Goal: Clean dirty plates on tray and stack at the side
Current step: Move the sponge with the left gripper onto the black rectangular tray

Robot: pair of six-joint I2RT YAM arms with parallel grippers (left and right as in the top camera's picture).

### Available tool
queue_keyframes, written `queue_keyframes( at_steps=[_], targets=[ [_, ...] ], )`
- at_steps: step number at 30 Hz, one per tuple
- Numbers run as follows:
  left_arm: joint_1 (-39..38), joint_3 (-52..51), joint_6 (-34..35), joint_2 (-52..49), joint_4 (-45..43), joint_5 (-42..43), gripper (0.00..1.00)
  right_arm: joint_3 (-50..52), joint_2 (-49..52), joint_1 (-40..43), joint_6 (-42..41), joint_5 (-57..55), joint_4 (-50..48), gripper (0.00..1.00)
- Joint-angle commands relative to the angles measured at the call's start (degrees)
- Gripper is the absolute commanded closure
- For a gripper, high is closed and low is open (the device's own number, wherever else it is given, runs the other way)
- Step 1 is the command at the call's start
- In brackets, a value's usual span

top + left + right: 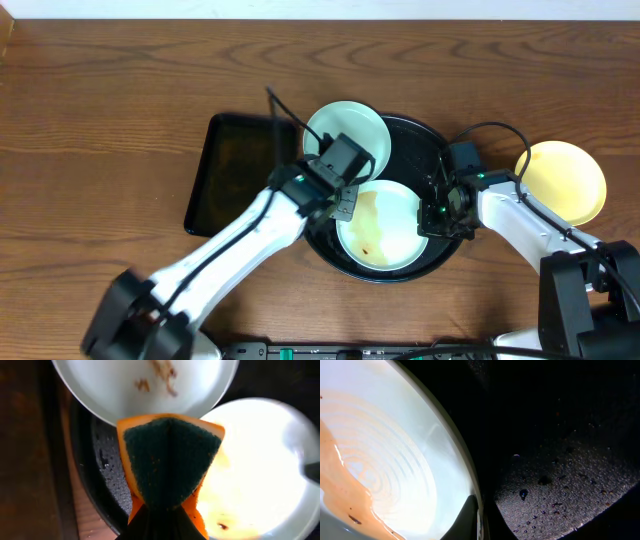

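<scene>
Round tray (415, 135) holds two smeared plates (385, 225); left jaws pinch a sponge (170, 455), right jaws pressed together at one rim.

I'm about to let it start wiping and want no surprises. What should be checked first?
1. Sponge pinched in the left pincer: ok.
2. Right pincer shut on the smeared plate at its rim: ok.
3. Sponge over the smear: not ok, it sits between the two plates.
4. Sponge pressed onto a plate: cannot tell.
5. Far plate clean: not ok, brown specks show.
6. Yellow plate off the round tray, on the table: ok.
</scene>
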State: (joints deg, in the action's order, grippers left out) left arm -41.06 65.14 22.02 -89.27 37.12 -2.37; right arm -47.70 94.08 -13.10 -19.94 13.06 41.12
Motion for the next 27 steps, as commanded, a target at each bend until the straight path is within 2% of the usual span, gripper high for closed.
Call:
queue_keyframes(
  at_steps=[1, 3, 6, 9, 11, 13, 15, 19, 27],
  targets=[
    [1.4, -0.4, -1.0, 3.1, 0.8, -1.3, 0.88, 1.8, 2.5, -0.6, 0.2, -6.6, 1.1, 0.99],
    [2.9, -0.4, -1.0, 3.2, 1.5, -1.3, 0.88, 1.8, 2.5, -0.6, 0.2, -6.6, 1.0, 0.98],
    [6.5, -0.4, -1.0, 3.2, 3.0, -1.2, 0.88, 1.8, 2.5, -0.6, 0.2, -6.6, 0.9, 0.8],
    [13.1, -0.4, -4.0, 3.2, 3.0, 1.6, 0.88, 1.8, 2.5, -0.6, 0.2, -6.3, 0.2, 0.67],
    [16.7, -0.4, -5.5, 3.2, 3.0, 3.5, 0.89, 1.8, 2.5, -0.6, 0.2, -5.8, -0.2, 0.65],
    [20.3, -0.4, -6.7, 3.2, 3.0, 5.6, 0.88, 1.8, 2.5, -0.6, 0.2, -5.7, -0.3, 0.72],
    [23.9, -0.5, -7.0, 3.0, 2.9, 7.5, 0.88, 1.8, 2.5, -0.6, 0.2, -5.6, -0.2, 0.84],
    [30.3, -1.3, -10.0, 1.8, 2.5, 14.1, 0.89, 1.8, 2.5, -0.6, 0.2, -5.2, -0.4, 0.99],
    [38.9, -1.3, -12.9, -6.2, 1.4, 24.8, 0.92, 1.8, 2.5, -0.6, 0.2, -5.3, -0.5, 0.99]
  ],
)
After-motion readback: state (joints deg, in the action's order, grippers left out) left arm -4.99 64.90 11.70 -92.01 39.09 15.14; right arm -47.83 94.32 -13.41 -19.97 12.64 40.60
